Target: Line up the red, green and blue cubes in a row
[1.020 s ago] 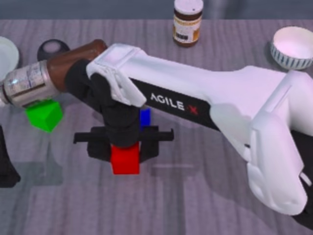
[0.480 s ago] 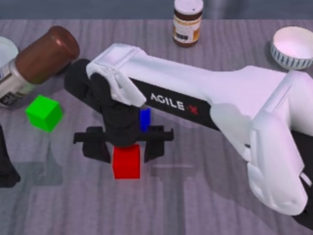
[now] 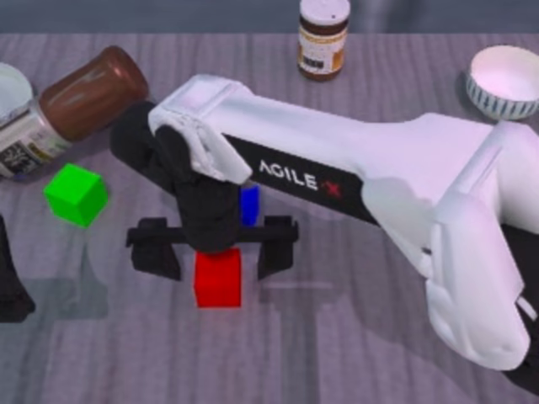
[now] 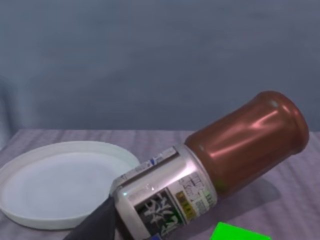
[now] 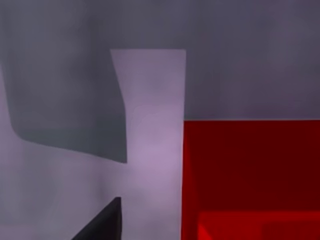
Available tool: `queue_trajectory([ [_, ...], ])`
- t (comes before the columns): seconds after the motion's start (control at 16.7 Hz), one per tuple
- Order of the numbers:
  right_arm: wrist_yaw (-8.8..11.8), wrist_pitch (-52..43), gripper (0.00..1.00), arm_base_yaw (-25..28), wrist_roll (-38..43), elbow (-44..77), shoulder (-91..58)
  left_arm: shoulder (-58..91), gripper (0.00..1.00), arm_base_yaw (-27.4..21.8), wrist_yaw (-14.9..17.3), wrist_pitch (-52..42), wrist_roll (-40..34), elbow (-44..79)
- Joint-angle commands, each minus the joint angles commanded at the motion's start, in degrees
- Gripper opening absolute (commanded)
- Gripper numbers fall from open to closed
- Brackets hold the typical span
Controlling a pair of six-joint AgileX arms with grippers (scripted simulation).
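Releasing: your right gripper (image 3: 217, 249) is standing spread open around the red cube (image 3: 218, 278) on the counter | handling: stiff, light, smooth; you are best pinching opposite flat faces.

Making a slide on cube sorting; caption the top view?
Right gripper open over the red cube on the table, green cube apart at left.

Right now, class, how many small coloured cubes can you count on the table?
3. The green cube sits at the table's left, below the tipped brown bottle. The red cube lies between the right gripper's open fingers. The blue cube peeks out behind it, mostly hidden.
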State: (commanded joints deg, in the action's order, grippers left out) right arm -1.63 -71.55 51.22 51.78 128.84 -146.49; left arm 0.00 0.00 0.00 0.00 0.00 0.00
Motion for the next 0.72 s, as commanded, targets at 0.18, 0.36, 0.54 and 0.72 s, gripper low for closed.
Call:
queue_trajectory([
  [0.18, 0.0, -0.9, 1.00, 0.0, 0.0, 1.0, -0.2, 0.0, 1.00, 0.0, 0.0, 0.0, 0.0, 0.0],
  [0.36, 0.1, -6.1, 1.00, 0.2, 0.2, 6.9, -1.0, 0.0, 1.00, 0.0, 0.0, 0.0, 0.0, 0.0],
  [0.54, 0.1, -13.5, 1.00, 0.4, 0.2, 16.0, -2.1, 0.0, 1.00, 0.0, 0.0, 0.0, 0.0, 0.0],
  [0.72, 0.0, -18.0, 1.00, 0.5, 0.1, 20.5, -2.6, 0.0, 1.00, 0.0, 0.0, 0.0, 0.0, 0.0],
])
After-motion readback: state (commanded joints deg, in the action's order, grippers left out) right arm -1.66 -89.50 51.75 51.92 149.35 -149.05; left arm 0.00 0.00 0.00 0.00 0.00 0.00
